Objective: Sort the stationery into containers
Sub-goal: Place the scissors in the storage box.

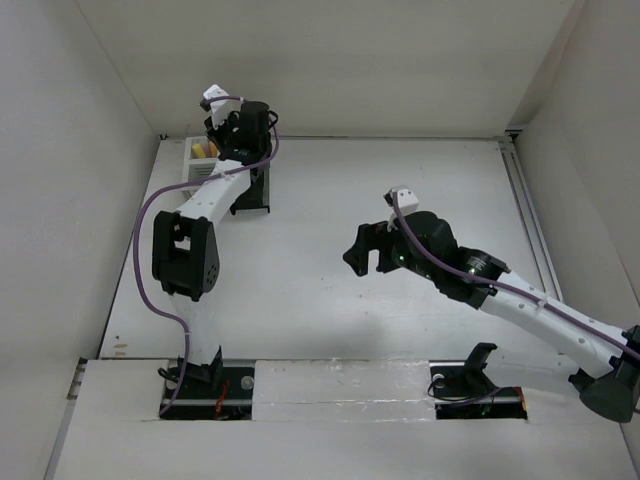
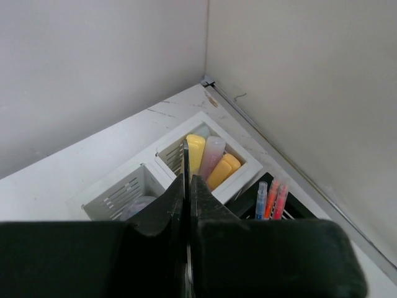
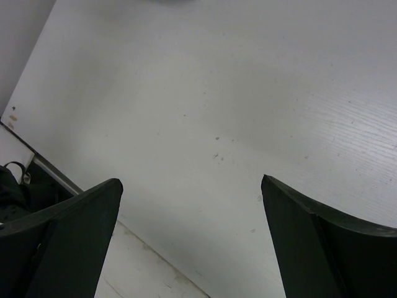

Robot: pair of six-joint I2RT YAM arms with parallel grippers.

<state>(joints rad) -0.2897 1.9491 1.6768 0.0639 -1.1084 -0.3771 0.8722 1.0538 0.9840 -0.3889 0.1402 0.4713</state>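
Basically end of sorting, one thin dark item still held.
Left gripper (image 2: 188, 186) jaws shut on it above white slatted organiser box (image 2: 247, 165) holding yellow markers (image 2: 195, 151); blue, orange, red pens (image 2: 271, 198) in adjoining black box (image 2: 247, 195). Right gripper (image 3: 189, 183) gapes over white table (image 3: 217, 93). Next: probably open left to release the item.

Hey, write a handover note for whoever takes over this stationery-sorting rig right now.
Left gripper: shut, thin dark item in it, above the white box in the far-left corner.
Right gripper: open, empty, over bare table.
Things: yellow markers and pale pink marker in the white box; blue pen, orange pen, red pen in the black box.
Done: all other stationery in view sits in a box.
Left: no other loose items show; probably just put the held item in a container.
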